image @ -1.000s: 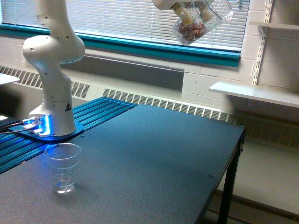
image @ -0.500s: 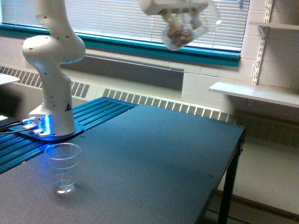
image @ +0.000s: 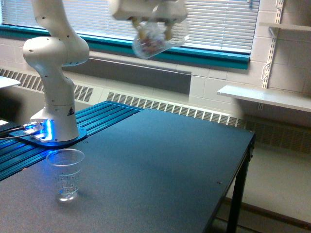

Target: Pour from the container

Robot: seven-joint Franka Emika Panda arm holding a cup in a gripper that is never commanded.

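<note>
The dark table [image: 160,160] fills most of the lower scene, its far edge against a wall with a long radiator grille [image: 170,108] and slatted blinds [image: 97,17] above. On the exterior view's left the white arm [image: 53,68] rises from its blue-lit base [image: 41,130] and runs out of the top of the picture, so its upper links are cut off. High over the table the gripper [image: 154,30] carries the container [image: 156,39], a clear cup tilted with its rim toward the exterior view's right, blurred; something reddish seems to lie inside, but what it is cannot be made out. The jaws appear to pinch the cup's wall, though blur hides the contact. Held this high and well apart from the ribbed cup [image: 66,174] standing upright near the table's front edge, the cup looks to be in transit toward that likely target, with pouring not yet begun
</note>
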